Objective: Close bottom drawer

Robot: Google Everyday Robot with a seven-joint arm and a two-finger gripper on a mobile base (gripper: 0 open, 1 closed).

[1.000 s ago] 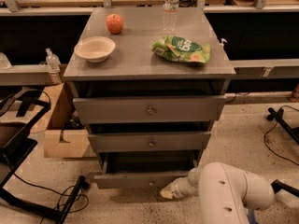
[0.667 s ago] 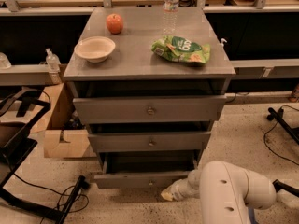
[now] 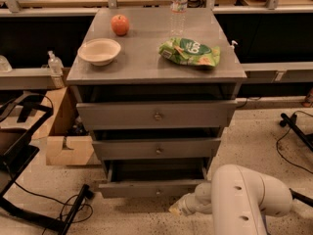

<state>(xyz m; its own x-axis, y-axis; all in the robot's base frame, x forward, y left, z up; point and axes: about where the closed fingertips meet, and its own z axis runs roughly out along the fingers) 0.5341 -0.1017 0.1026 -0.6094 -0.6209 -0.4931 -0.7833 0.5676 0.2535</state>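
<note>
Bottom drawer (image 3: 151, 188), lowest of three, pulled out; gripper (image 3: 177, 210) low by its right front corner.
Little changed over the last second: front panel as far out as before, proud of the two fronts above; closing apparently not begun. Gripper open or closed: cannot tell; contact with the panel uncertain. Straight rearward push judged needed. Open floor (image 3: 132, 217) before the drawer; black stand leg (image 3: 73, 214) to the left, clear of the path.
</note>
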